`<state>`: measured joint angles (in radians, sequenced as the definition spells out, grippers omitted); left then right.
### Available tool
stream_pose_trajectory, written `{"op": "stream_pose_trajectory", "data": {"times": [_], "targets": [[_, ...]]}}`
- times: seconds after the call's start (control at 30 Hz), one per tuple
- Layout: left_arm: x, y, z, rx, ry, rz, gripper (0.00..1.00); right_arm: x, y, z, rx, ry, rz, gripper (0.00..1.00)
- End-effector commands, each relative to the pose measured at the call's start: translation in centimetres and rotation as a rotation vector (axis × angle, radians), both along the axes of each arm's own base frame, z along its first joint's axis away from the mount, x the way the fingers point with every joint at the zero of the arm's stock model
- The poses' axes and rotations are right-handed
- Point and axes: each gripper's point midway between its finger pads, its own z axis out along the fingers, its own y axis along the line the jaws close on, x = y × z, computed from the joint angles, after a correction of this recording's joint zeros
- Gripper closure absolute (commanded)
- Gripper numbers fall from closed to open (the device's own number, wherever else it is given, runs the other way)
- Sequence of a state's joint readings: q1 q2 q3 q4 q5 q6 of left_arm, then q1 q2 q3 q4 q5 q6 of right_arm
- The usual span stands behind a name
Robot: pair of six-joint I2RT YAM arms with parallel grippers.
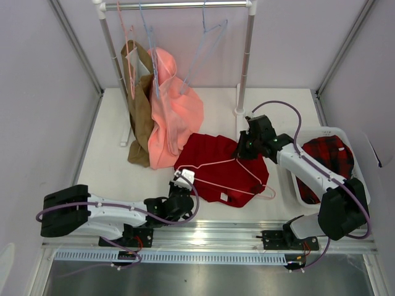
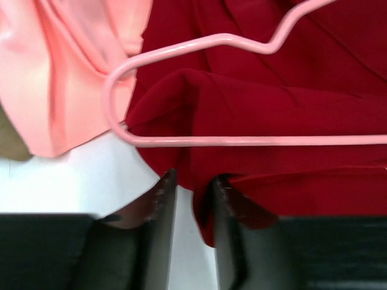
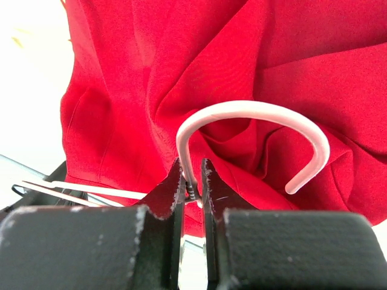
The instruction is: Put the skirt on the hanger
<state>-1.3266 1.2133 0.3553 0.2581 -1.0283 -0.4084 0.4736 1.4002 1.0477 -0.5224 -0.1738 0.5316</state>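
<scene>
The dark red skirt (image 1: pixel 216 169) lies flat on the white table, in front of the rack. The pale pink hanger (image 1: pixel 223 163) lies on top of it, hook towards the right arm. My right gripper (image 1: pixel 245 150) is shut on the base of the hanger's hook (image 3: pixel 254 109), seen between its jaws (image 3: pixel 192 172) with the skirt (image 3: pixel 139 90) behind. My left gripper (image 1: pixel 181 185) is at the skirt's near left edge. In the left wrist view its jaws (image 2: pixel 193 181) stand narrow around a fold of the skirt's edge (image 2: pixel 272 109), just below the hanger's corner (image 2: pixel 242 141).
A clothes rack (image 1: pixel 245 68) stands at the back with light blue hangers (image 1: pixel 207 37), a salmon-pink garment (image 1: pixel 176 117) and a brown garment (image 1: pixel 139 117). A white basket (image 1: pixel 364 185) at the right holds plaid cloth (image 1: pixel 327 157). The salmon-pink garment (image 2: pixel 60 72) touches the skirt's left side.
</scene>
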Motion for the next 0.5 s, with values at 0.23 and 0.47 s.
{"op": "stream_pose_trajectory", "data": {"times": [0.23, 0.47], "targets": [[0.0, -2.6, 1.1, -0.22, 0.152, -0.208, 1.0, 1.9, 0.4, 4.2, 0.034, -0.113, -0.008, 1.0], [-2.1, -4.0, 2.5, -0.47, 0.382, -0.483, 1.0, 2.6, 0.2, 5.0, 0.011, -0.146, -0.008, 1.0]]}}
